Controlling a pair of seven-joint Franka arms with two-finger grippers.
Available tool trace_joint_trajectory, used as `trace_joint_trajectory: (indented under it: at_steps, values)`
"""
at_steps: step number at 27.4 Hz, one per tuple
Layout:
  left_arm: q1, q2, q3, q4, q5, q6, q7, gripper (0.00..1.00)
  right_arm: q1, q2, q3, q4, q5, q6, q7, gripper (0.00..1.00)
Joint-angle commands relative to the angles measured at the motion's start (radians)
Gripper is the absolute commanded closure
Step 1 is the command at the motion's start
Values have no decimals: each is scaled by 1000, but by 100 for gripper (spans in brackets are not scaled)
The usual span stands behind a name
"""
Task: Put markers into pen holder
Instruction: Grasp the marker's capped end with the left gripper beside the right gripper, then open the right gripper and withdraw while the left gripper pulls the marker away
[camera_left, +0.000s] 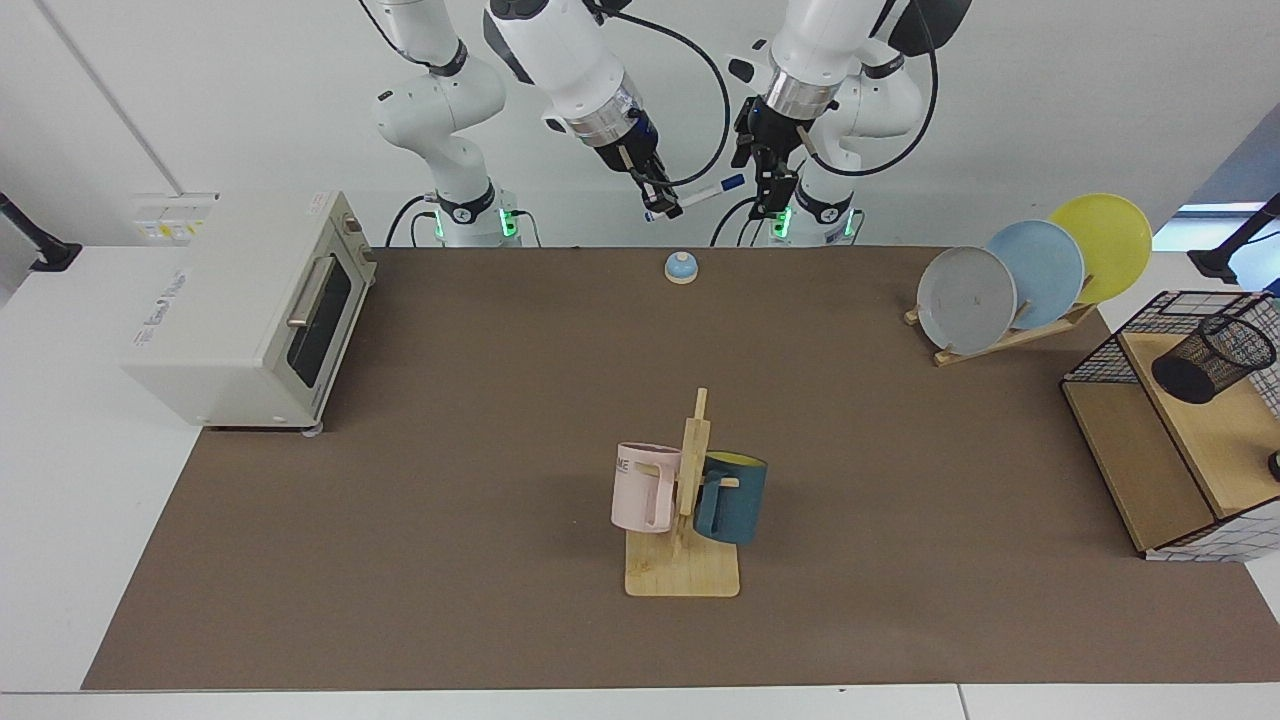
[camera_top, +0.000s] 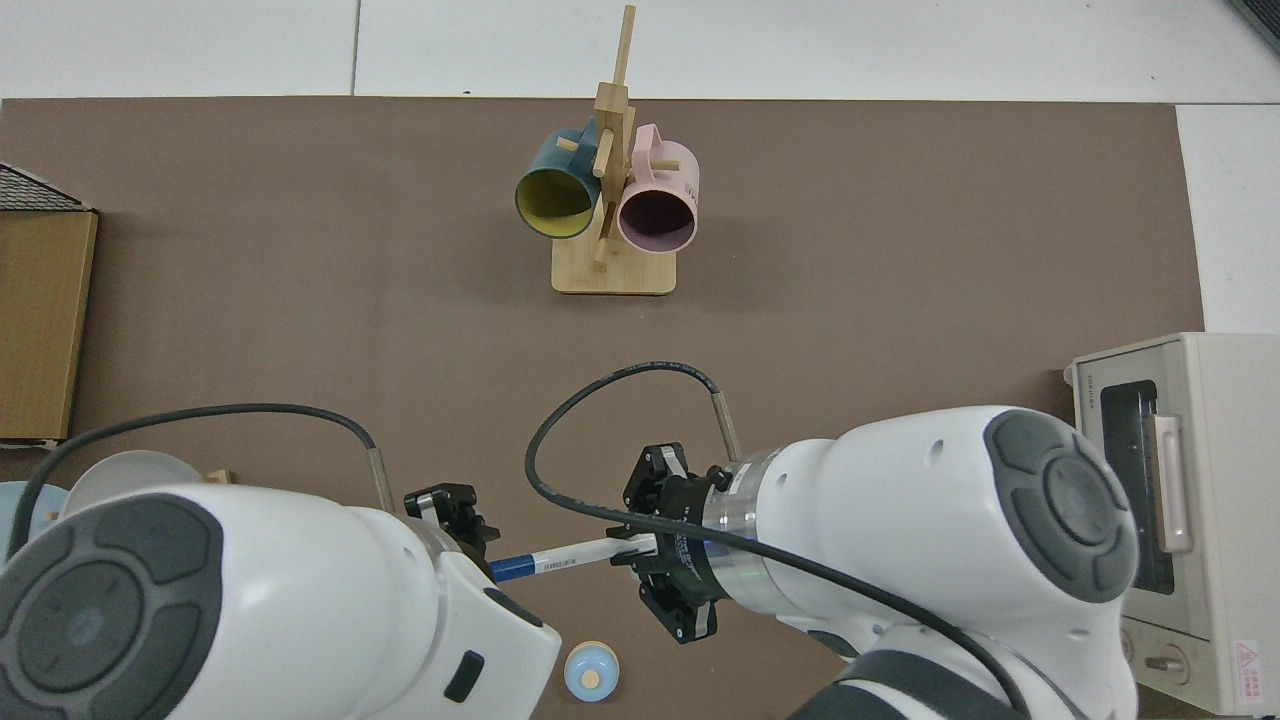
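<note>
right gripper (camera_left: 662, 205) clamps marker (camera_left: 712, 190) beside left gripper (camera_left: 775, 190).

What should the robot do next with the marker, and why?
Probably close the left gripper onto the marker's blue cap end. The right gripper holds the marker's other end in the air, and the pen holder sits far off on the left arm's side.

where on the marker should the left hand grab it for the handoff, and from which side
Probably the blue-capped end of the marker. The right hand clamps the white end, so the cap juts free toward the left hand. Come in from the cap side, fingers straddling across the barrel.
</note>
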Motion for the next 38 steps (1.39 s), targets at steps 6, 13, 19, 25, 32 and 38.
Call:
trace_joint_trajectory:
  at_steps: [6, 13, 19, 25, 32, 38]
  values:
    - [-14, -25, -17, -29, 1, 81, -45, 28, -1, -5, 2, -11, -3, 22, 7, 100]
    - [-19, -22, -18, -29, 1, 99, -51, 100, -1, -5, 2, -12, -3, 21, 7, 100]
    - [-16, -20, -18, -29, 1, 96, -54, 100, 1, -4, 2, -15, -6, 22, 1, 100]
    - [-10, -15, -14, -24, 2, 93, -57, 100, -1, -4, 2, -15, -34, 19, -19, 97]
    - [18, -14, -9, -24, 33, 67, -57, 100, -12, -5, 1, -14, -165, 13, -81, 0]
    - [64, -14, -7, -24, 93, 13, -57, 100, -22, -9, -13, -14, -189, 1, -153, 0]
